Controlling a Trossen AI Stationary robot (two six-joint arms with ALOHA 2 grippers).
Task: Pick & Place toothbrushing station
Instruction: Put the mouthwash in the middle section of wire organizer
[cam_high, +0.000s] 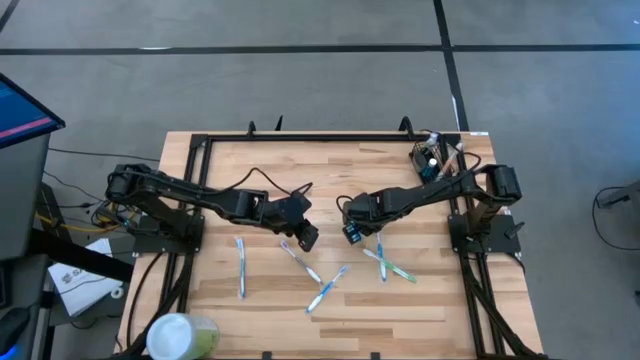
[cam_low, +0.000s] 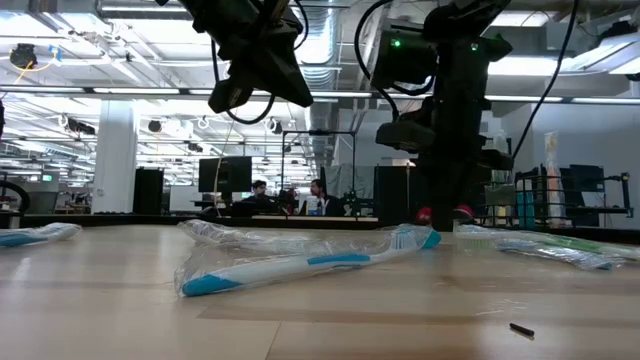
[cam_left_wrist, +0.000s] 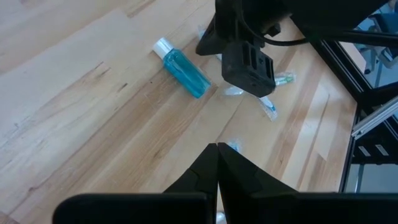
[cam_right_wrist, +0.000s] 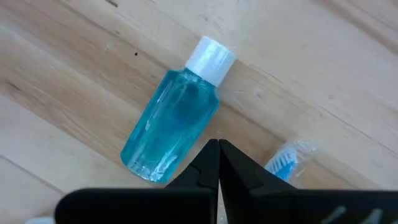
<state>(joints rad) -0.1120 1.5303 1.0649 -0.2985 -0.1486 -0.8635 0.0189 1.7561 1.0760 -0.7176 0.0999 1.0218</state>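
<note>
left gripper (cam_high: 306, 236): mid-table, raised, fingers pressed together, empty | right gripper (cam_high: 353, 233): just right, closed above blue bottle (cam_right_wrist: 171, 127) | toothbrushing station (cam_high: 432, 160): far-right corner, holding items

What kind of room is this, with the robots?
Probably a big robotics lab or workshop. Two robot arms work at a wooden table strewn with wrapped toothbrushes; behind it, people sit at monitors under bare ceiling pipes.

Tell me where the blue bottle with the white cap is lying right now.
The blue bottle lies flat on the wooden table directly beneath the shut right gripper, near the table's middle, with a wrapped toothbrush beside it.
</note>
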